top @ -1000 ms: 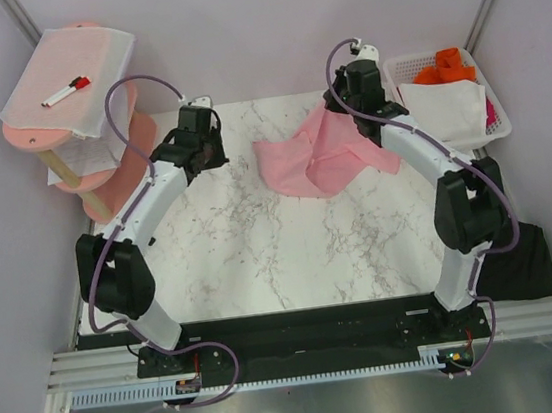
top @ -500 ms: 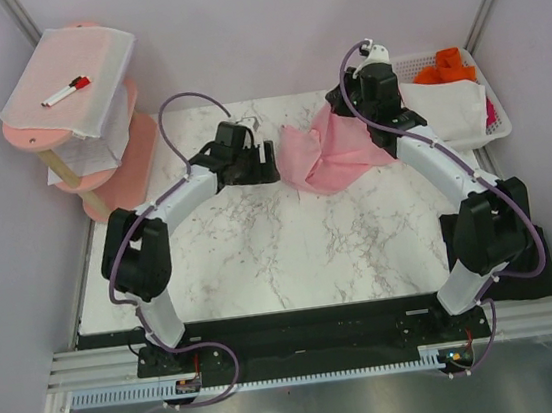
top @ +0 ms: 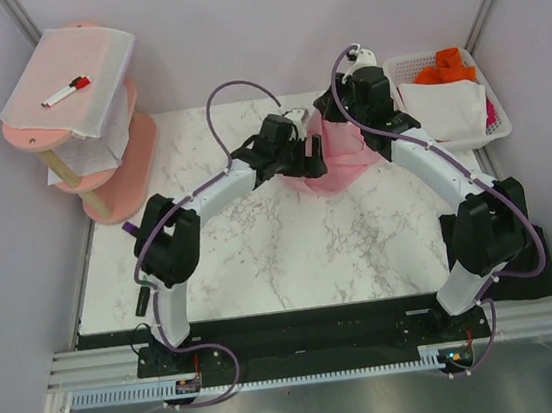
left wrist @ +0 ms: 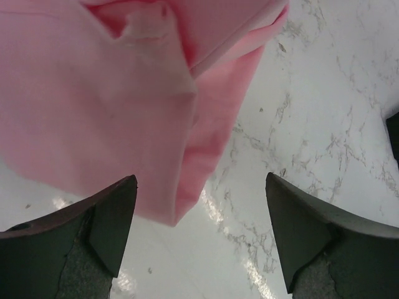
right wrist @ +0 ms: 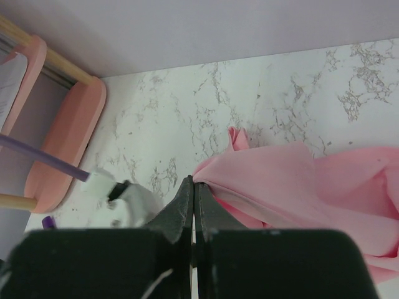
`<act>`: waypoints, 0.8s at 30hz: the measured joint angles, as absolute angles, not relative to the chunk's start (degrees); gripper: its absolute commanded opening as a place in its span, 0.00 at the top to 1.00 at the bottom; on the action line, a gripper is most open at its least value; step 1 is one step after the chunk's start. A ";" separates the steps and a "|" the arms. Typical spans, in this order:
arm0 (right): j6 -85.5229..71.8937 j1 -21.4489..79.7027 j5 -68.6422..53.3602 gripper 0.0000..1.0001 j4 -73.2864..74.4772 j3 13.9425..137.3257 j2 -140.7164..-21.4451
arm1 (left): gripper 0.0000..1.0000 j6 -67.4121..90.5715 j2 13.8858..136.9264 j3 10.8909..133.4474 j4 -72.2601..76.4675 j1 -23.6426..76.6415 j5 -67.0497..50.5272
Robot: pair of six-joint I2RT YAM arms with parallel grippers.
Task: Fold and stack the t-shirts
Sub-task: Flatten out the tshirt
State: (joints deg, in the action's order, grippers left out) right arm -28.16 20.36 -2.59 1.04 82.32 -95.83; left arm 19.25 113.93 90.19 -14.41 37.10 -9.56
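- At the back of the table (top: pixel 261 249), the right gripper (right wrist: pixel 193 184) is clenched tight on an edge of the pink t-shirt (right wrist: pixel 299 180). Its fingers meet with only a thin pinch of cloth between them.
- That pinch seems meant to hold one edge up, so the rest of the shirt drapes down and offers a free fold to the other arm.
- The left gripper (left wrist: pixel 201 184) is spread wide and holds nothing. It faces the hanging pink fold, whose lowest corner sits between its two fingers, nearer the left one in the wrist view. Whether cloth touches either finger cannot be told.
- The wide spread probably suits the doubled, thick fold it would have to close on.
- From above, the pink t-shirt is a bunched heap between the two wrists, partly resting on the marble top and not laid flat. Folding looks hardly begun.
- The black t-shirt (top: pixel 526 271) lies neatly folded at the right edge beside the right arm's base, well apart from the pink one, so stacking is some way off.
- Further out, a white basket (top: pixel 499 125) with white and orange cloth stands at the back right. A pink tiered stand (top: pixel 132 184) carries a mesh sheet (top: pixel 86 53) and a marker (top: pixel 66 90) at the back left.
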 measured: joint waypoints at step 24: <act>-26.39 20.29 -0.30 1.00 1.30 82.41 -96.90 | 0.98 22.59 106.17 79.26 -23.70 38.28 25.87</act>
State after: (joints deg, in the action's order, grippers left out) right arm -26.39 20.29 -0.30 1.30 82.41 -96.90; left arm 22.59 106.17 79.26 -23.70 38.28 25.87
